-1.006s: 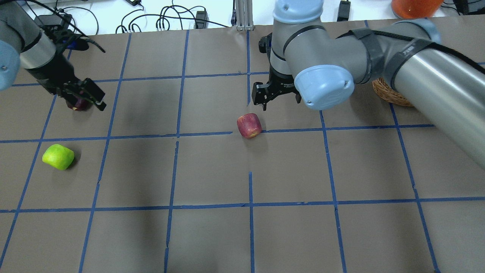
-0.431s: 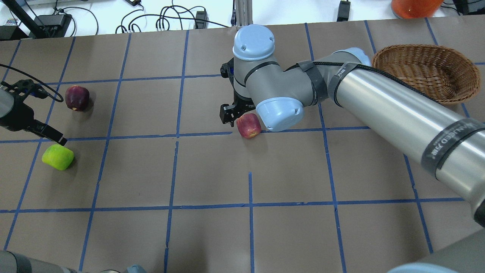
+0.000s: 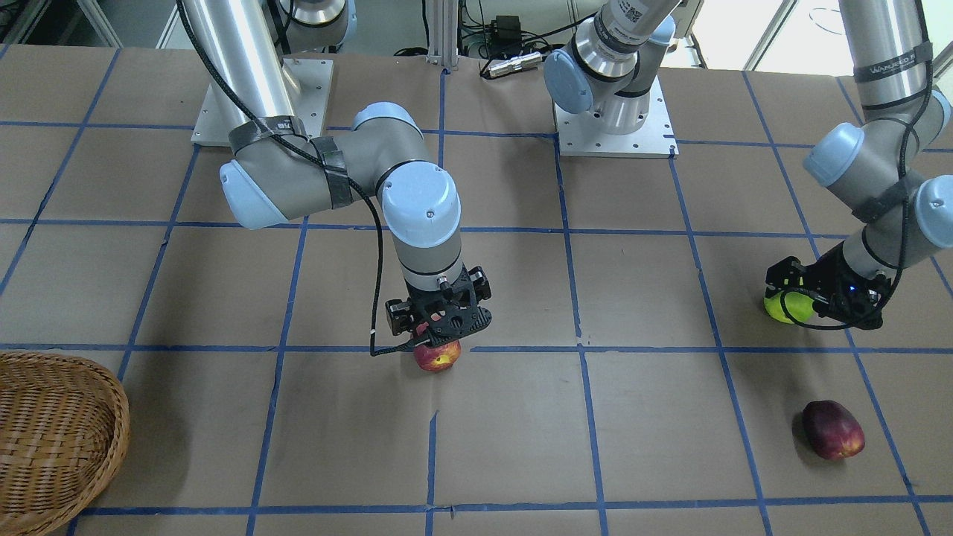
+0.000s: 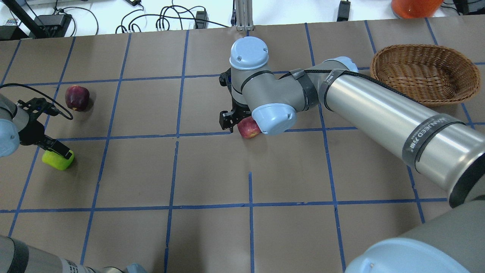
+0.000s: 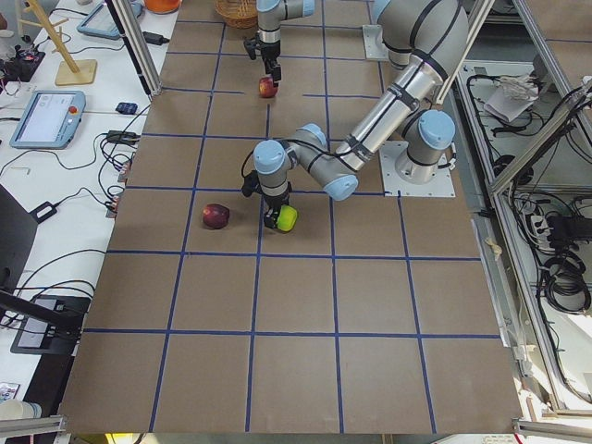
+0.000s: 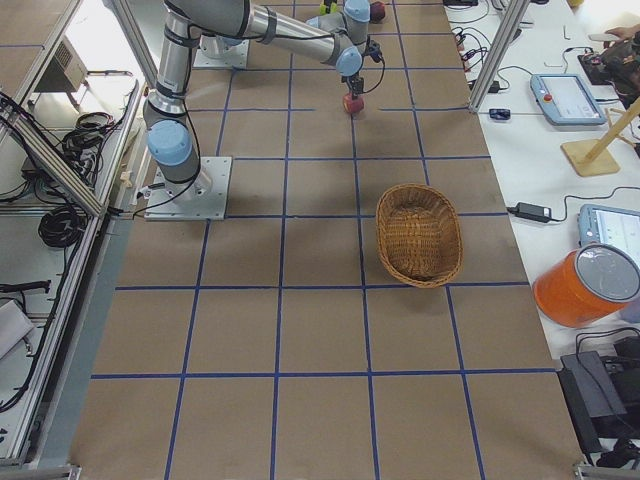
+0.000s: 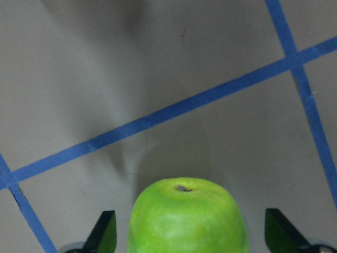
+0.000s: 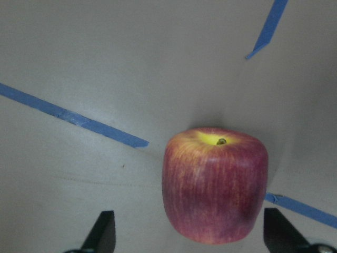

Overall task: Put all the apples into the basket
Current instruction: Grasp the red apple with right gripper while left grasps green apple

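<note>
The lime green apple (image 4: 57,160) lies at the table's left; it also shows in the left wrist view (image 7: 187,219). My left gripper (image 7: 192,234) is open, low over it, one finger on each side. The red apple with a yellow patch (image 4: 248,128) lies mid-table and shows in the right wrist view (image 8: 215,184). My right gripper (image 8: 189,234) is open, its fingers straddling that apple. The maroon apple (image 4: 77,98) lies alone at the back left. The wicker basket (image 4: 424,72) stands empty at the back right.
An orange container (image 4: 415,7) and cables lie beyond the table's back edge. Blue tape lines grid the brown table. My right arm's long link (image 4: 379,110) spans the space between the red apple and the basket.
My left gripper has moved from the maroon apple to the green apple and come down over it. My right gripper has moved left and down onto the red apple. No apple has moved.
</note>
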Controlling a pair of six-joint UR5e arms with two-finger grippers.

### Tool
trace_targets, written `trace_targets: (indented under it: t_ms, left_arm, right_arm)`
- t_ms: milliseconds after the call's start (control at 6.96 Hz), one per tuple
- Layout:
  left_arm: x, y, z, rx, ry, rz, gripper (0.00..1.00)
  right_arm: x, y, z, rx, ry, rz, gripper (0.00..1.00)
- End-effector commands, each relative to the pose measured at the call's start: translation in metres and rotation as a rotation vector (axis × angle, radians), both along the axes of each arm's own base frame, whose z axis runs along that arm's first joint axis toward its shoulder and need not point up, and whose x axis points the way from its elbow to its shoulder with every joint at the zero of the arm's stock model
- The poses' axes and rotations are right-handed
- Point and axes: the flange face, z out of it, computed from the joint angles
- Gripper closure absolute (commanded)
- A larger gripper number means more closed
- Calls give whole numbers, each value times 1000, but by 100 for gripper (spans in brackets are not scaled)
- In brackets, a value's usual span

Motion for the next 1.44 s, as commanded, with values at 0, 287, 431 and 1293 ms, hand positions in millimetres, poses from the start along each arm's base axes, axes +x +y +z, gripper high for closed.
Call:
trace_targets:
  t_ms: [0, 287, 431, 1293]
  left_arm:
    - [-1, 7, -19, 53, -4, 3, 0]
    - [-2, 7, -21, 54, -5, 32, 67]
    - [-2, -7, 2, 17, -46, 98, 71]
    - [-304, -116, 111, 135, 63, 608, 70]
  right_arm:
    - [1, -3, -20, 25, 13, 1, 0]
    - [2, -5, -35, 39, 18, 4, 0]
    - [4, -10, -42, 13, 10, 4, 0]
    - [-3, -23, -28, -19, 12, -13, 100]
